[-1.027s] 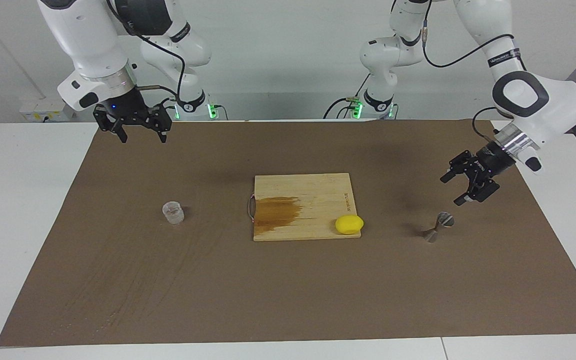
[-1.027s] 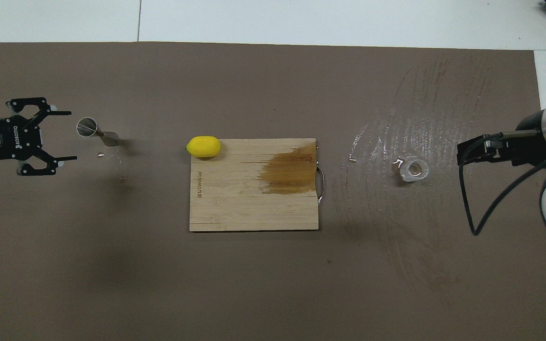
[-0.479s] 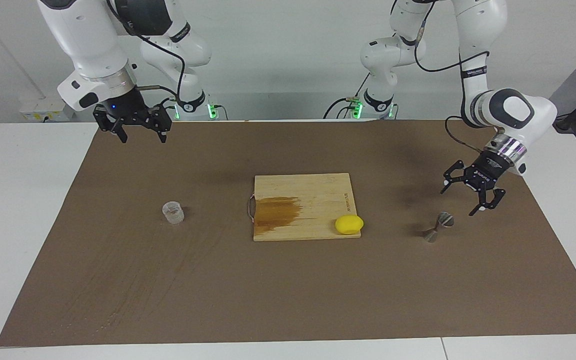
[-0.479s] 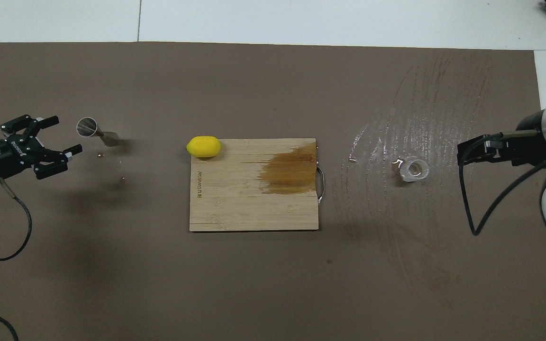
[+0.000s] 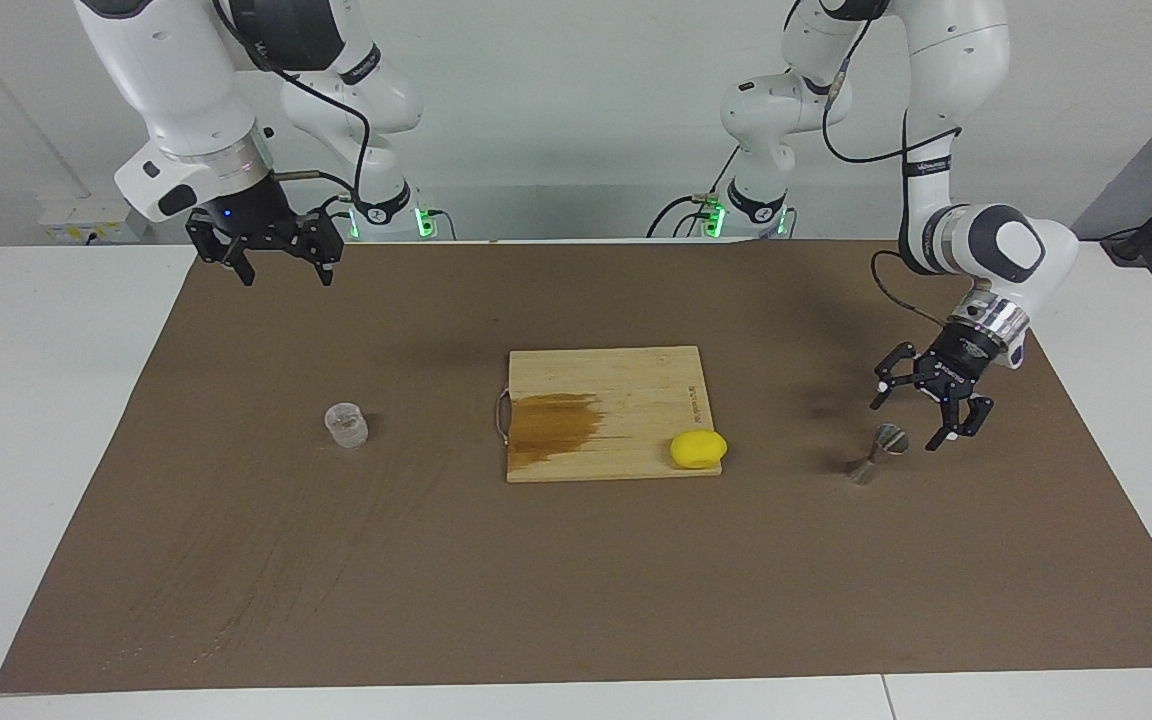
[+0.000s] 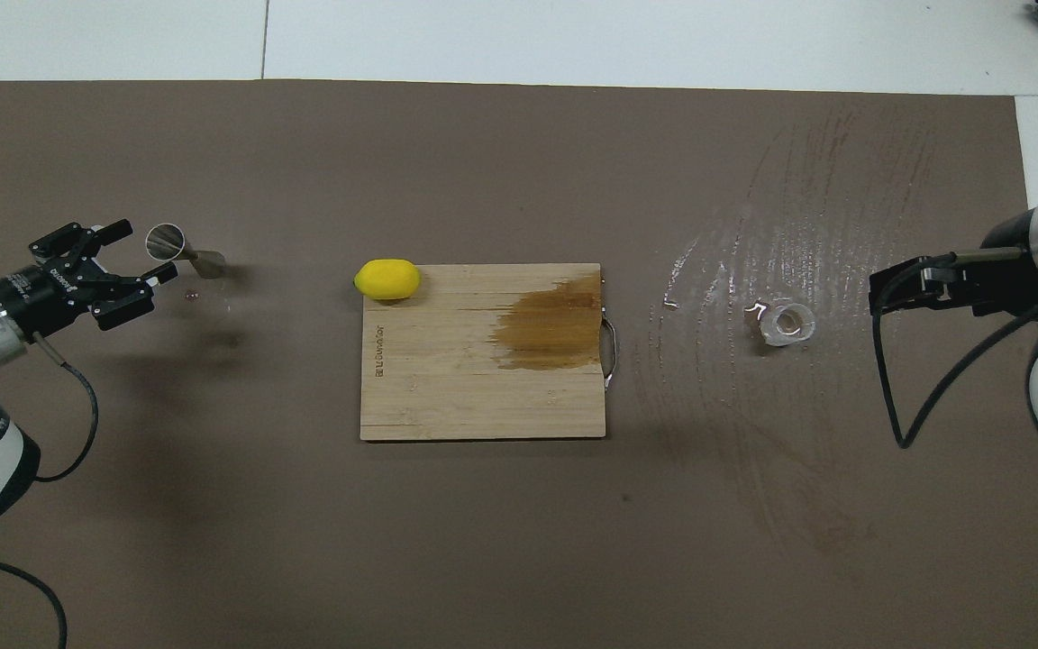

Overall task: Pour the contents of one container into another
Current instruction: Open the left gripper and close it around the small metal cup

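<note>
Where the brown mat [image 5: 576,560] covers the white desk [image 5: 36,400], its matte surface shows faint curved scuff arcs and glossy wet streaks toward the right arm's end. Clear plastic cup [image 5: 346,425]: small see-through cylinder, upright on the mat at the right arm's end. Metal jigger [image 5: 877,453]: silvery hourglass of two cones joined at a narrow waist, standing upright on the mat at the left arm's end, its open mouth facing up. Cutting board [image 5: 606,412]: pale rectangular wood with a dark stain and a wire handle, at the middle of the mat; a smooth yellow lemon [image 5: 698,448] sits on the corner nearest the jigger. Left pincer [image 5: 926,408]: black, fingers spread wide and holding nothing, lowered just beside the jigger's upper cone, one finger on either side of its rim, not visibly touching. Right pincer [image 5: 281,255]: fingers apart, empty, waiting high over the mat's edge by its base, well apart from the cup. Pale wall beyond the arms' bases.
</note>
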Tool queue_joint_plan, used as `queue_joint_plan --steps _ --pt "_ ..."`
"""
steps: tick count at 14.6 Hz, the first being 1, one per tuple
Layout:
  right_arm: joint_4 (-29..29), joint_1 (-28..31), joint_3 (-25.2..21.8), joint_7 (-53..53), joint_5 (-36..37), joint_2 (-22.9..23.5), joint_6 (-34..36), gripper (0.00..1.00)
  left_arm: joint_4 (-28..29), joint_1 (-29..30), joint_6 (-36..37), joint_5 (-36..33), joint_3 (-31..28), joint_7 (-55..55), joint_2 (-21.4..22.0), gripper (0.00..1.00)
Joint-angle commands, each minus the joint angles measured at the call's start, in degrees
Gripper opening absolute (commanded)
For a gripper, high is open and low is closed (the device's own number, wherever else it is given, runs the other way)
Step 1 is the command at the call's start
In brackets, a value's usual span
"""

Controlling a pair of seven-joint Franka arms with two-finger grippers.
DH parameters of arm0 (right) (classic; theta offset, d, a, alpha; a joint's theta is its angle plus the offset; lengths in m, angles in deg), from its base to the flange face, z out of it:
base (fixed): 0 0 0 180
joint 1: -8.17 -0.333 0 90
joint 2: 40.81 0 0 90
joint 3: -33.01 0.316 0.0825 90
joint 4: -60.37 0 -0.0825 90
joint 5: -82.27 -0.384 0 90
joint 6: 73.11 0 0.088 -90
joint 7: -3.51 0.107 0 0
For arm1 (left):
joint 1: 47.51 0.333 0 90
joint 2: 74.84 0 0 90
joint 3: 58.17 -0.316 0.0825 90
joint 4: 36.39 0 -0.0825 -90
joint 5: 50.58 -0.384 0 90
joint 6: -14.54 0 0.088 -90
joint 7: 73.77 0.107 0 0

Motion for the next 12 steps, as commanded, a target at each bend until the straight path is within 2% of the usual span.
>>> queue_joint_plan --steps 1,4,6,7,8,9,12 --pt "1.05 0.99 0.43 -0.35 -1.54 0.45 1.18 0.99 0.37 -2.19 -2.85 2.82 -0.21 -0.42 -1.00 0.99" --pt "1.05 0.99 0.43 -0.35 -1.54 0.45 1.18 1.00 0.11 -2.02 -2.85 3.00 -0.21 -0.42 -1.09 0.94" --pt "1.05 0.99 0.43 -0.35 -1.54 0.45 1.18 0.99 0.02 -2.11 -2.85 3.00 -0.21 -0.42 -1.18 0.85" --pt "1.05 0.99 0.43 -0.35 -1.54 0.45 1.18 0.99 0.02 -2.11 -2.85 3.00 -0.21 -0.42 -1.18 0.71" --pt "1.05 0.99 0.43 -0.35 -1.54 0.45 1.18 0.99 0.28 -2.11 -2.77 3.00 -0.12 -0.42 -1.09 0.41" --pt "1.05 0.99 0.43 -0.35 -1.54 0.45 1.18 0.99 0.63 -1.93 -2.59 3.09 -0.12 -0.33 -1.00 0.03" --pt "1.05 0.99 0.43 -0.35 -1.54 0.45 1.18 0.99 1.25 -1.05 -0.75 3.09 -0.21 -0.77 -0.48 0.00"
